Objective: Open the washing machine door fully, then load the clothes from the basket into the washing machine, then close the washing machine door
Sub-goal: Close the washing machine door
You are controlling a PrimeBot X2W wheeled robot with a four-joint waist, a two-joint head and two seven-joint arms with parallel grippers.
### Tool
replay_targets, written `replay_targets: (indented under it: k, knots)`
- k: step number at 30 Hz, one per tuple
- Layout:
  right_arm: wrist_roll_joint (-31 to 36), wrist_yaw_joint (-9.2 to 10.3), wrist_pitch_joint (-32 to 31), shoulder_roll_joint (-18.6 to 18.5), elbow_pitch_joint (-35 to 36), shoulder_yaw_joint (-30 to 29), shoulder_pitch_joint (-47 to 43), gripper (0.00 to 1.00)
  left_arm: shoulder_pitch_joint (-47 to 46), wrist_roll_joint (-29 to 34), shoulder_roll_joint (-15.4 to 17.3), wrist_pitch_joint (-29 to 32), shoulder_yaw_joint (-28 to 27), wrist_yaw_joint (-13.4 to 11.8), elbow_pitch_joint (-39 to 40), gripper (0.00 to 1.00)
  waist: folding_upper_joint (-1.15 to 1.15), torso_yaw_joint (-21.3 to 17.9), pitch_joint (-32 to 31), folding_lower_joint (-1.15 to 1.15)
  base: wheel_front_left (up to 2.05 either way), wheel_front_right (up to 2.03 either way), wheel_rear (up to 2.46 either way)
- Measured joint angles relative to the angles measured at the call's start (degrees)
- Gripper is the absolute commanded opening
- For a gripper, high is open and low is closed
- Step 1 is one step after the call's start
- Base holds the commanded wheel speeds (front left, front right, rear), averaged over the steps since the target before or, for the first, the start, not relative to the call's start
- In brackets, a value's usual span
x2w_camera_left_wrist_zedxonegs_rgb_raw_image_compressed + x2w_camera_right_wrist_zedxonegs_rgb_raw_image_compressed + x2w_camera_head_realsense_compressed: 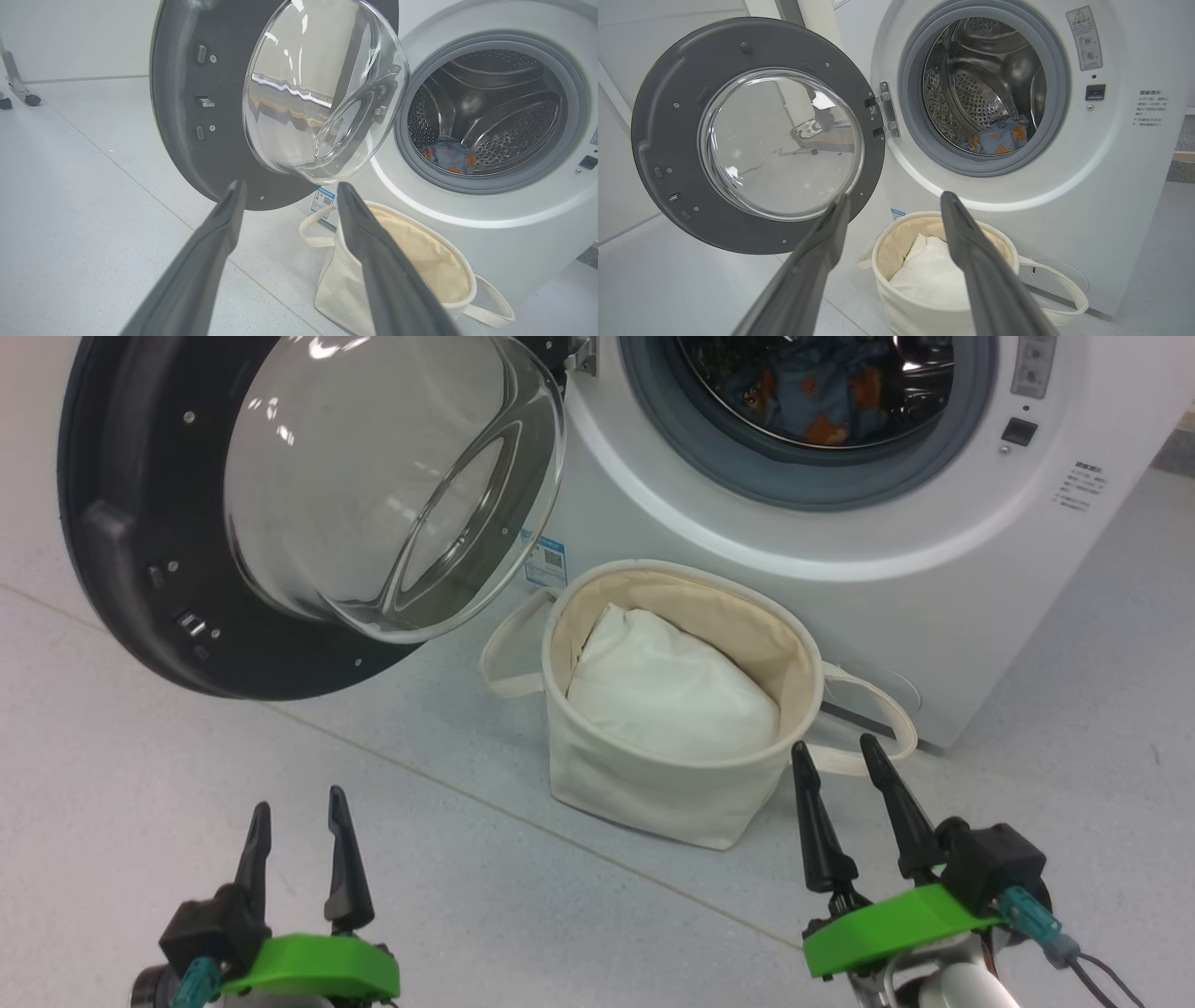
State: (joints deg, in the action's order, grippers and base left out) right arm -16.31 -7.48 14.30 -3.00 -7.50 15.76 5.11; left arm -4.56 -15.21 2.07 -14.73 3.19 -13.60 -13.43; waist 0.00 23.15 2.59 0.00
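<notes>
Inside the washing machine (pixel 934 616) lie the clothes (pixel 812 392); the washing machine door (pixel 140 523) stands wide open. On the floor (pixel 187 803) before it, the basket (pixel 653 784) holds a white bundle (pixel 663 691). Left pincer (pixel 299 801) and right pincer (pixel 836 743) hover above the floor, both open and empty.
</notes>
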Motion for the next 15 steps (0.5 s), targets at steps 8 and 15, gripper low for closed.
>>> replay_targets:
  k: [8, 15]
  knots:
    - [-0.4, 0.00, 0.0, 0.0, 0.0, 0.0, -1.0, 1.00, 0.3, 0.0, 0.0, 0.0, 0.0, 0.0, 0.0, 1.00, 0.00, 0.7, -0.7, 0.00, 0.00, 0.00, 0.00]
    - [-0.9, 0.00, 0.0, 0.0, 0.1, 0.6, -1.0, 1.00, 1.1, 0.0, 0.0, 0.0, 0.0, 0.2, 0.2, 1.00, 0.00, 1.1, -1.6, 0.00, 0.00, 0.00, 0.00]
